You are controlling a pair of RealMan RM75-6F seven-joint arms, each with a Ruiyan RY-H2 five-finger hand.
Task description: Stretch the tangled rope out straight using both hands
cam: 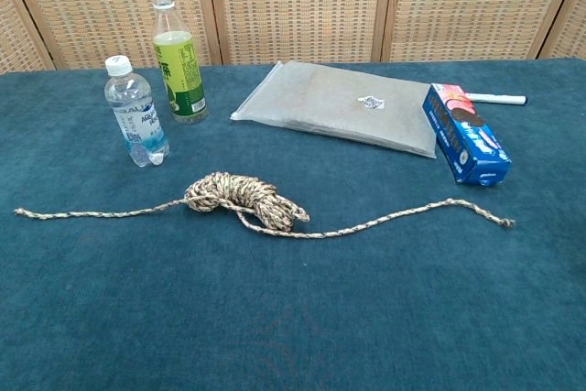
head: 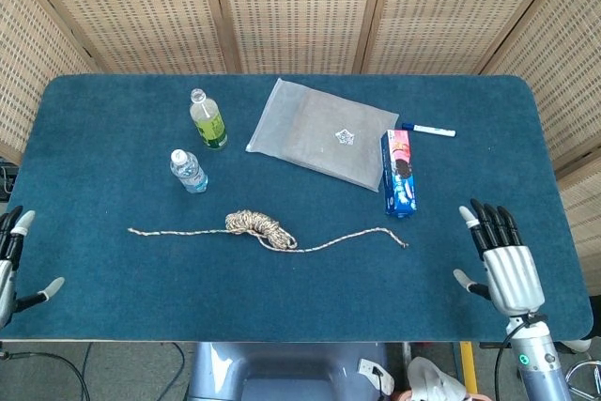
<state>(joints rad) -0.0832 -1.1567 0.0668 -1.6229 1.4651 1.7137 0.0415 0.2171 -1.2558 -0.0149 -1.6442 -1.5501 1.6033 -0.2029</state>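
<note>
**Rope lying free on table, both hands spread and clear of it**

The head view shows both hands; the chest view shows neither. The right hand [head: 508, 263] sits near the table's 4 o'clock corner, fingers spread wide, holding nothing. The left hand [head: 9, 265] is cut by the frame edge at 8 o'clock; the visible fingers are apart and empty.

The table [head: 113, 298] is covered in dark blue cloth, with woven wicker screens [head: 300, 7] behind.

The rope [head: 261, 229] lies near the table's centre, long axis running 9 to 3 o'clock. A tangled coil sits at its middle; one tail runs straight toward 9 o'clock, the other waves toward 3 o'clock.

Beyond it stand a clear bottle [cam: 133, 112] and a green bottle [cam: 179, 62], with a grey pouch [cam: 334, 103], a blue box [cam: 465, 135] and a marker [cam: 494, 98].
</note>
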